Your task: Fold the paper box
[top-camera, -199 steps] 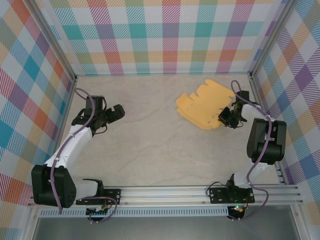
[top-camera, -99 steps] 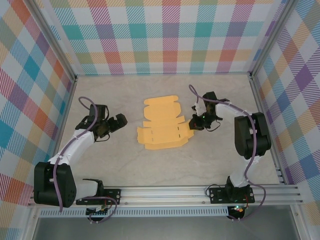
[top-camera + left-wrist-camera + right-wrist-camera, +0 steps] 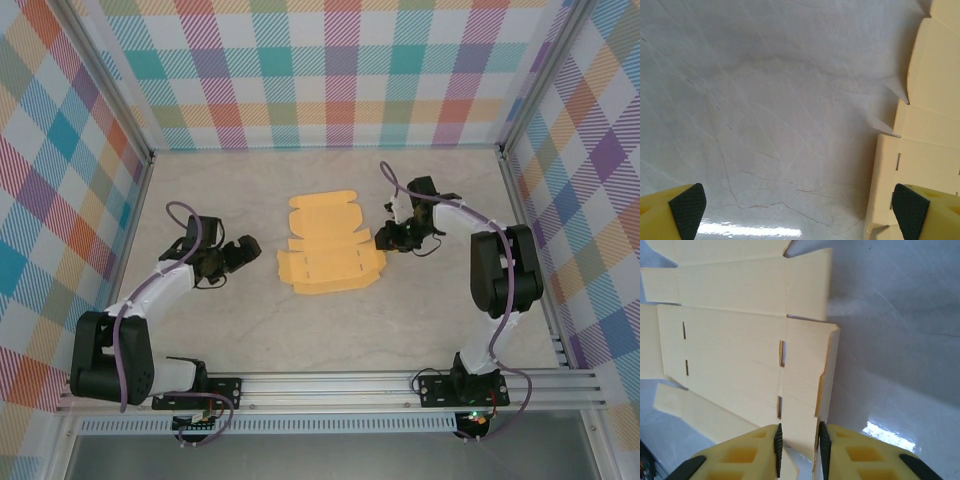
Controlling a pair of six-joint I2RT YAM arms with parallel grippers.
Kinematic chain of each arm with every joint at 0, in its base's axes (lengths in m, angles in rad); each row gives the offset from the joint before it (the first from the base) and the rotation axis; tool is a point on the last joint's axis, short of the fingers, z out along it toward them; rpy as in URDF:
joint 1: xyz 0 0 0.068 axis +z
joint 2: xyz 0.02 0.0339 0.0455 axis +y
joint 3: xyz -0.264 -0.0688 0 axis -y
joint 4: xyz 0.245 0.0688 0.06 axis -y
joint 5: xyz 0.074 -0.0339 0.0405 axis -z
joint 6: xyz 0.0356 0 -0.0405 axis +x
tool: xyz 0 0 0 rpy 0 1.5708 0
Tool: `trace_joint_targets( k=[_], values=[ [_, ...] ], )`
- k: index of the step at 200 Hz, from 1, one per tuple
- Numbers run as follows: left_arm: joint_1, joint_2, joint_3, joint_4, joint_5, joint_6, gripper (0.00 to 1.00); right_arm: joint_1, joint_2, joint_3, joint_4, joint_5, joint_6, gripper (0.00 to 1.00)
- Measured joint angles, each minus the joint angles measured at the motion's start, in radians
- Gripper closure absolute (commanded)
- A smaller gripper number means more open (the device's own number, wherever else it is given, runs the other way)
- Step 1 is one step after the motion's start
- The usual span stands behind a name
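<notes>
The paper box [image 3: 325, 250] is a flat yellow-orange die-cut sheet with flaps and slots, lying in the middle of the table. Its right edge lies between the slightly parted pads of my right gripper [image 3: 383, 240], and in the right wrist view that gripper [image 3: 799, 450] is open a narrow way around a raised side flap of the sheet [image 3: 740, 340]. My left gripper [image 3: 245, 250] hovers just left of the sheet, jaws wide open and empty [image 3: 799, 212]. The sheet's left edge [image 3: 930, 125] stops short of its right fingertip [image 3: 910, 207].
The pale marble-look tabletop [image 3: 250, 320] is ringed by checked cloth walls [image 3: 320, 70]. An aluminium rail [image 3: 350, 385] with both arm bases runs along the near edge.
The right gripper dragged the sheet from the back right to the table's middle, and its jaws have now parted slightly. The left gripper has moved right, closer to the sheet.
</notes>
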Motion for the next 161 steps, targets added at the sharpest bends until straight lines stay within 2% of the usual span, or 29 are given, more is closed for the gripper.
trace_joint_targets(
  k=[66,109,161],
  values=[
    [-0.042,0.074,-0.008,0.084,0.087,-0.019,0.13,-0.004,-0.036,0.008,-0.008,0.028,0.023,0.63],
    [-0.066,0.118,0.029,0.095,0.126,-0.015,0.07,0.001,-0.064,-0.003,-0.009,0.05,0.029,0.68],
    [-0.065,0.058,0.167,-0.008,0.043,0.071,0.03,0.046,-0.013,0.008,-0.039,0.14,-0.019,0.8]
  ],
)
